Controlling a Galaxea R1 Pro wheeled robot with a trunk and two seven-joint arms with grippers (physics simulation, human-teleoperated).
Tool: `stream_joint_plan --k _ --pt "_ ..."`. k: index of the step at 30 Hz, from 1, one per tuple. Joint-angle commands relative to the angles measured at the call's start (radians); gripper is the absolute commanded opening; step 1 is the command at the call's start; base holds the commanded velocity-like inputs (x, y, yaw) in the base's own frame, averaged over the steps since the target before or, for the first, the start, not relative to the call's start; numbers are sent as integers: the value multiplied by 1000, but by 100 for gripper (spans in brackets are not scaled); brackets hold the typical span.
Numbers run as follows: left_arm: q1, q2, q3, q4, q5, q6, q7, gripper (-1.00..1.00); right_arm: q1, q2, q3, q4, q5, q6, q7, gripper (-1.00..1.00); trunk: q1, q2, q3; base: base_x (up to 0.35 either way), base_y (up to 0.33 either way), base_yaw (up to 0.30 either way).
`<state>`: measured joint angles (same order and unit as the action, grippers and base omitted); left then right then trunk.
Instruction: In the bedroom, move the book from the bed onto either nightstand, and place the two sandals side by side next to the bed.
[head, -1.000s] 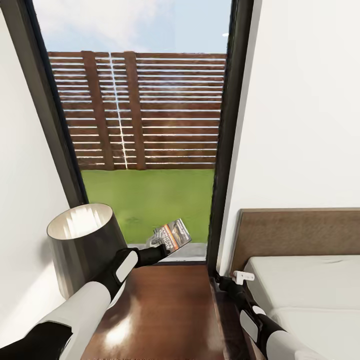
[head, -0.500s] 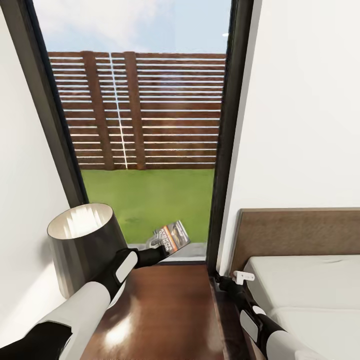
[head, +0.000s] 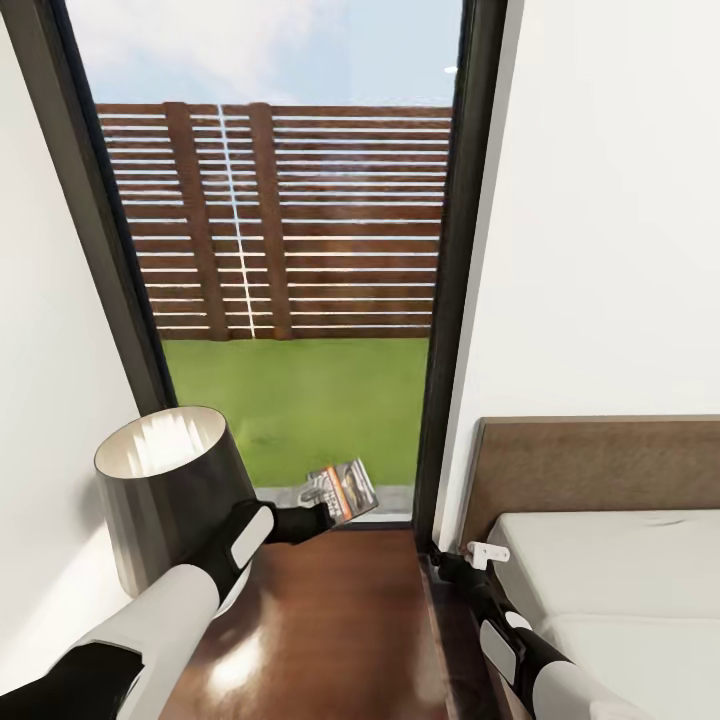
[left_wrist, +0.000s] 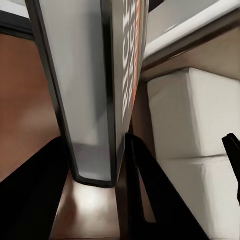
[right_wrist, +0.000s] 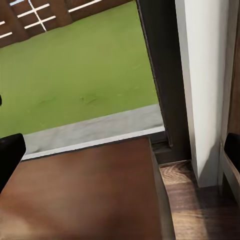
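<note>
Lamp (head: 170, 480): dark cylindrical shade, standing at the left rear of the nightstand (head: 330, 620). Left gripper (head: 322, 513): jaws closed on the book (head: 343, 490), held tilted above the far edge of the glossy brown surface, before the window (head: 290, 250). Right gripper (head: 478, 552): between nightstand and bed (head: 620, 570), jaws spread apart, holding nothing.

A home bedroom: a bed (head: 610, 570) with off-white mattress and brown headboard, a glossy wooden nightstand (head: 330, 630) carrying a lamp (head: 170, 490), and a tall window (head: 290, 250) onto a lawn and fence.
</note>
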<state>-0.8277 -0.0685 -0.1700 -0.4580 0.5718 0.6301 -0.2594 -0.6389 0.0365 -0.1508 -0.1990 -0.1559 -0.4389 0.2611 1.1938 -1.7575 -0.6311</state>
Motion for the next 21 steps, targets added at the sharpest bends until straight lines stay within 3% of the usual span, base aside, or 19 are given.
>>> stream_joint_plan --k 1,21 --pt "-1 0 -2 1 0 6 -1 -100 -1 0 -5 1 -10 -1 10 100 0 0 -1 0 0 0" --pt "-1 -2 -18 18 -3 112 -2 -100 -1 0 -6 1 -11 0 12 100 0 0 -1 0 0 0"
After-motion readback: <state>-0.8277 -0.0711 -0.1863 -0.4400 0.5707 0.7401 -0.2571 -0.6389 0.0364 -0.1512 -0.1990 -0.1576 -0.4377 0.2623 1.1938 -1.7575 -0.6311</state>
